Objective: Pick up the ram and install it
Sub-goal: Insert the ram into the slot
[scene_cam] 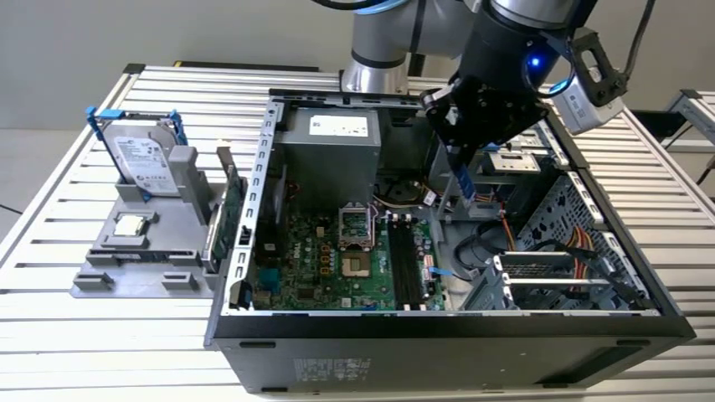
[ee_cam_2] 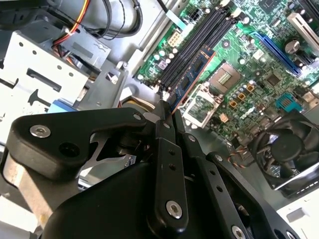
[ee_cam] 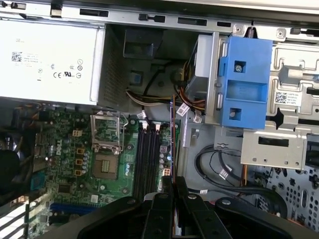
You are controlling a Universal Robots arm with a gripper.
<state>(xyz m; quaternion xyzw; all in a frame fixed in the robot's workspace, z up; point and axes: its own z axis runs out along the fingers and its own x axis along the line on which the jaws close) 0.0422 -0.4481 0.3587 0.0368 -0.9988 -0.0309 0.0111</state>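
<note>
Open computer case (scene_cam: 447,352), hard drive (scene_cam: 143,163) — green card (scene_cam: 231,222)

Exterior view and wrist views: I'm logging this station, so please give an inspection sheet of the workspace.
Surface: slatted metal table carrying an open computer case.
Job's things: ram held above the motherboard by the black slots, not seated.
Clutter: hard drive on a grey stand; green card beside the case.
Gripper: gripper shut on the ram.
Cables: coloured wires inside the case.
Surroundings: another slatted table at the exterior view's right.
</note>
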